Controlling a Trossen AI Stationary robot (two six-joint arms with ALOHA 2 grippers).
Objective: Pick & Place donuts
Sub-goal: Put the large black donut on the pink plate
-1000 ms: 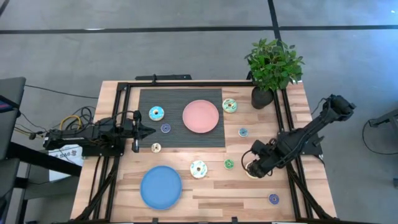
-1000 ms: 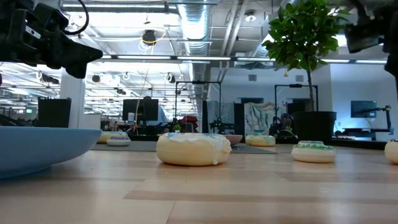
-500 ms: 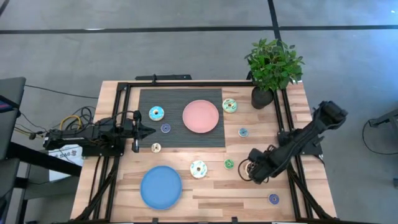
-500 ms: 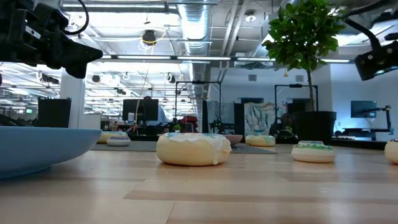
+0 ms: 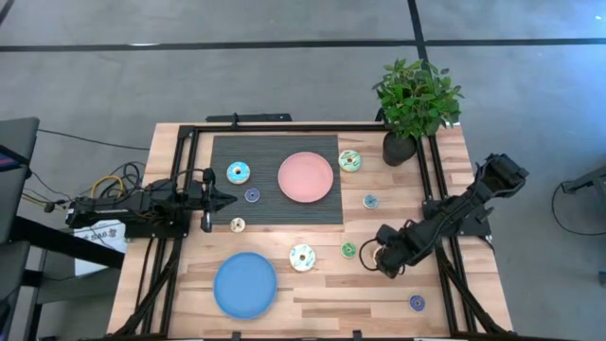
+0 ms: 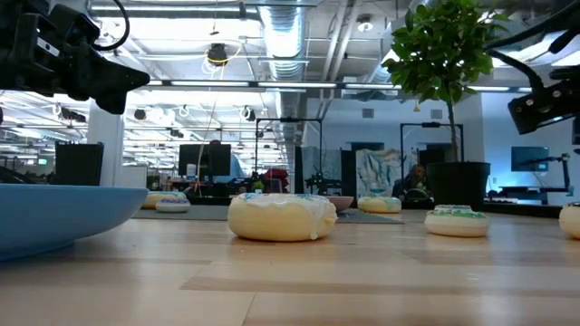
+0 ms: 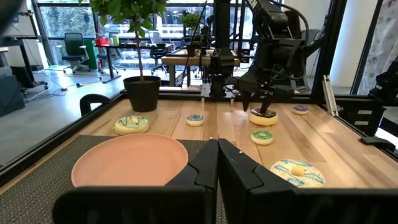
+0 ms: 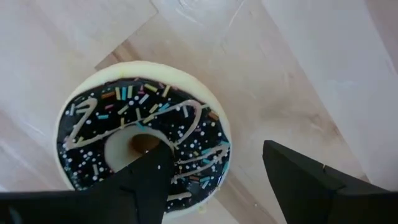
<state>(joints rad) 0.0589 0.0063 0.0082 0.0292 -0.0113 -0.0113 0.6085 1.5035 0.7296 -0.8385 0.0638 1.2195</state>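
My right gripper (image 8: 214,146) is open and points down, close above a brown-iced donut (image 8: 143,143) with sprinkles at the table's right. One finger stands over the donut's hole, the other outside its rim. From the left wrist view the gripper (image 7: 258,102) hangs just over that donut (image 7: 263,115), which lies flat on the wood. Other donuts lie flat about the table: light blue (image 5: 239,172), white (image 5: 302,257), small green (image 5: 348,250), teal (image 5: 369,201). My left gripper (image 5: 227,198) waits shut and level at the left.
A pink plate (image 5: 305,177) sits on the dark mat, and a blue plate (image 5: 244,284) on the near wood. A potted plant (image 5: 414,104) stands at the far right corner. Black frame rails (image 5: 445,275) run along the table's sides. A small purple donut (image 5: 416,302) lies near the right front.
My right gripper has sunk toward the brown-iced donut, staying open. The donuts have not moved.
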